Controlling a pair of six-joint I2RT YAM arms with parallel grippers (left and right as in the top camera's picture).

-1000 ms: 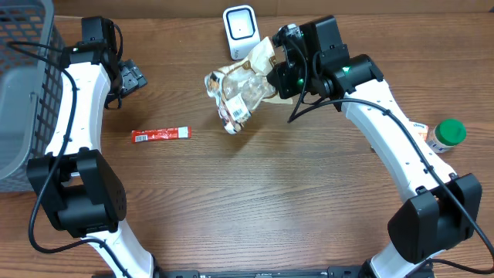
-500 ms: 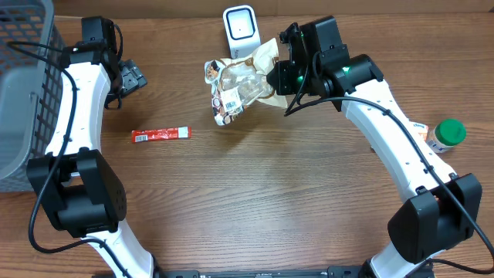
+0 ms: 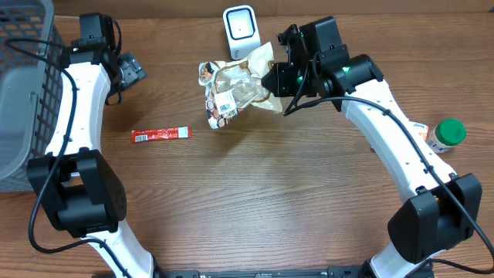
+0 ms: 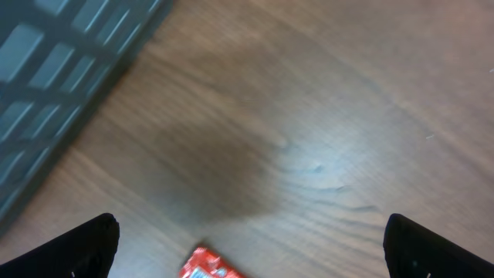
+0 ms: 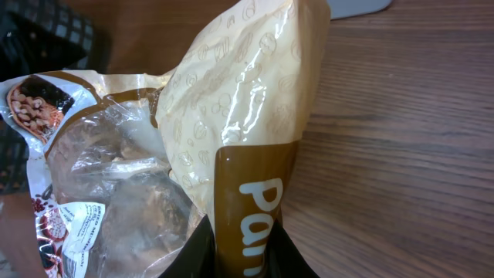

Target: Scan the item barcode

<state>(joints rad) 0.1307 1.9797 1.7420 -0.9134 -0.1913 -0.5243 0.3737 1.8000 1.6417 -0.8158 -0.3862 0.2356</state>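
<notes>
Wooden counter spreads under me; my right jaws pinch the snack bag aloft just beside the scanner, left jaws gaping idle. I should turn its barcode label squarely toward the scanner window

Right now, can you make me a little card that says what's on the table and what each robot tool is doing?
right tool: shut on the snack bag, gripping its tan edge
snack bag: just in front of the white scanner, white label showing from above
left tool: open, holding nothing, over the table
red packet: lying flat, nothing touching it
basket: far left
green-lidded bottle: far right
</notes>
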